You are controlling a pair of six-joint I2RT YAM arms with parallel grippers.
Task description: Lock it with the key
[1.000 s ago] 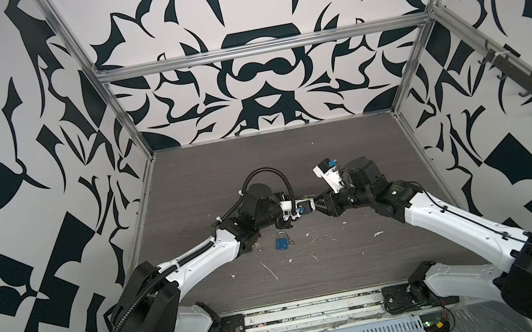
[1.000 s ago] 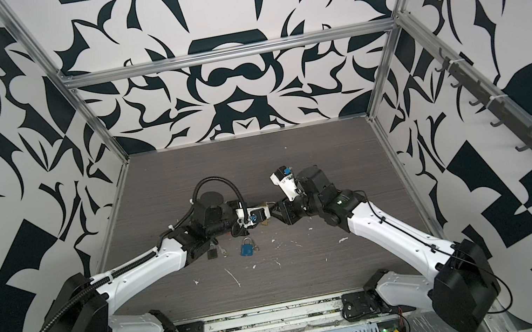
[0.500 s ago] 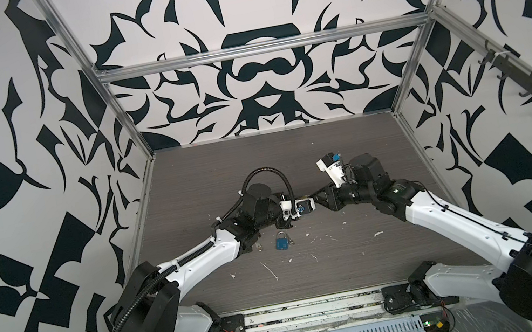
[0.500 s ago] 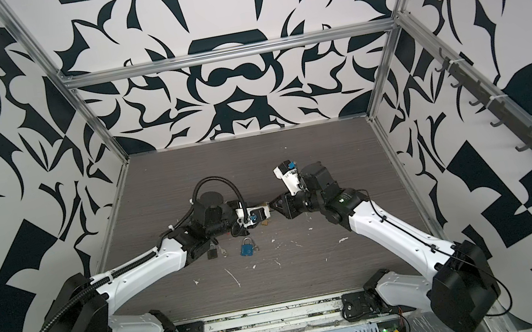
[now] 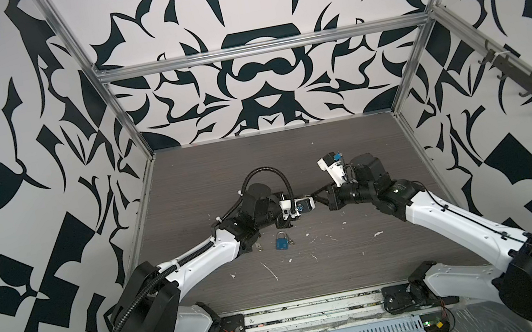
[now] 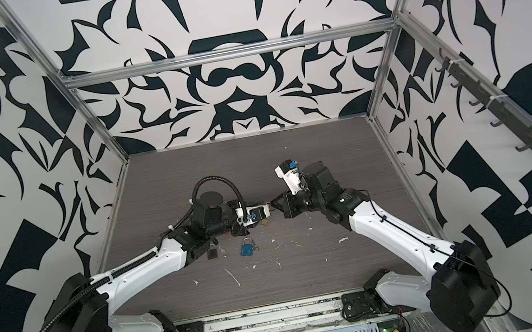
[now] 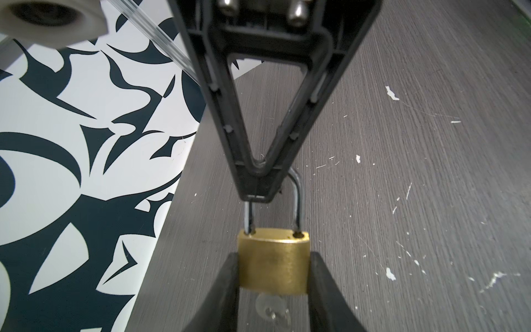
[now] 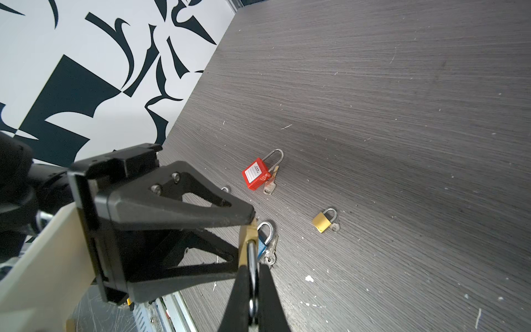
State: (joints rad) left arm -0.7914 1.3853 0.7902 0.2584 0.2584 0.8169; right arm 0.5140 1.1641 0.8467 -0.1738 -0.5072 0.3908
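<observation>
The left gripper (image 7: 274, 255) is clamped on the side edges of the brass padlock (image 7: 274, 267) and holds it off the table (image 7: 431, 143). The shackle (image 7: 297, 201) points at the right gripper (image 7: 260, 192), whose jaws are pinched tight on the top of its bow. A blurred key (image 7: 271, 310) hangs under the lock body, visible only in the left wrist view. In both top views the two grippers meet tip to tip over mid-table, and the held lock is nearly hidden between them. A blue padlock (image 5: 281, 241) lies flat on the table just below the meeting point, near the left forearm, and a dark padlock (image 6: 212, 253) shows beside that forearm in a top view. The right wrist view adds a red padlock (image 8: 257, 176) and a second brass padlock (image 8: 324, 221), lying apart on the table beyond the left gripper. The red one shows in neither top view.
</observation>
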